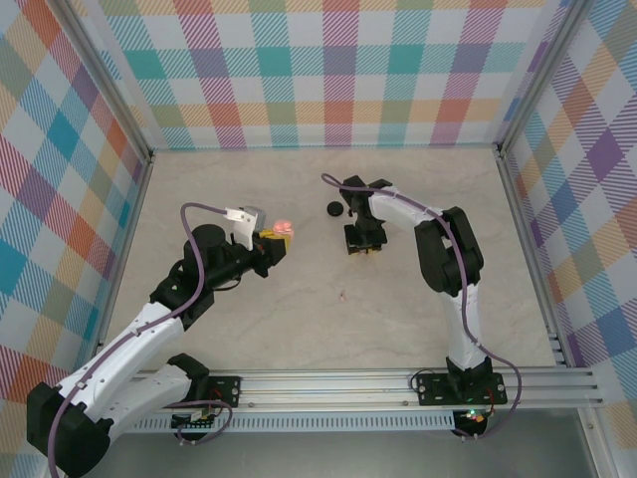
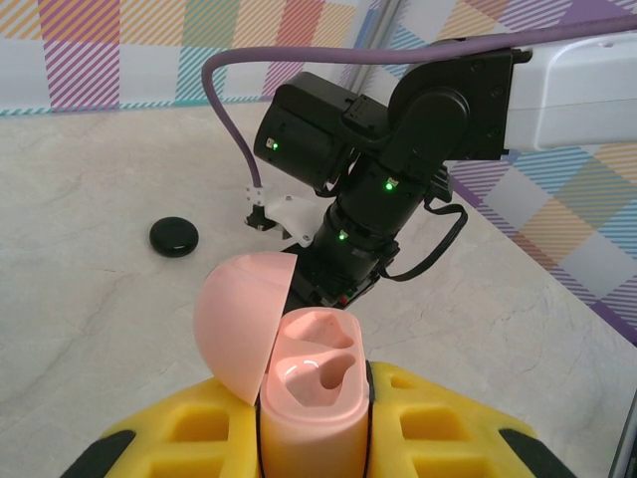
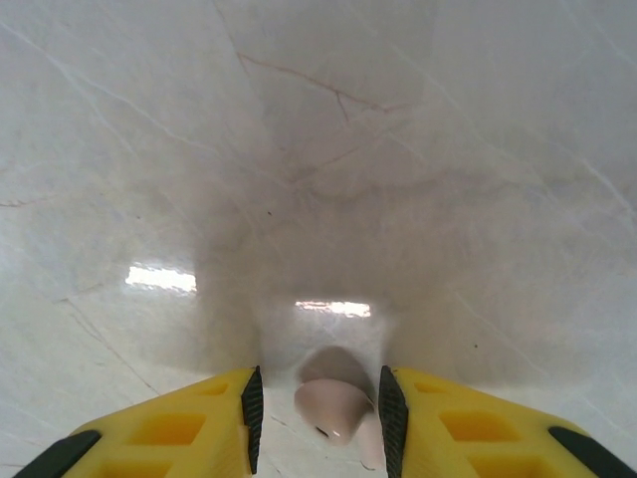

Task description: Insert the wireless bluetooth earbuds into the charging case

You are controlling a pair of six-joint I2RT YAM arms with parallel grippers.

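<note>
Clenching open case (image 2: 309,418) in left tool (image 1: 273,241) as target; straddling pink earbud (image 3: 333,410) at 3 o'clock with released right tool (image 3: 320,398) for pickup.

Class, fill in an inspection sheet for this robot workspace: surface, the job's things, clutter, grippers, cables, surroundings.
Surface: pale marbled tabletop, glossy.
Job's things: pink charging case, lid open; pale pink earbud lying on the tabletop.
Clutter: round black puck near the right arm; tiny pinkish speck, too small to identify.
Grippers: left gripper shut on the pink charging case; right gripper open, fingers either side of the pale pink earbud.
Cables: purple cable looping along the right arm, another on the left arm.
Surroundings: plaid walls, metal frame rail.
</note>
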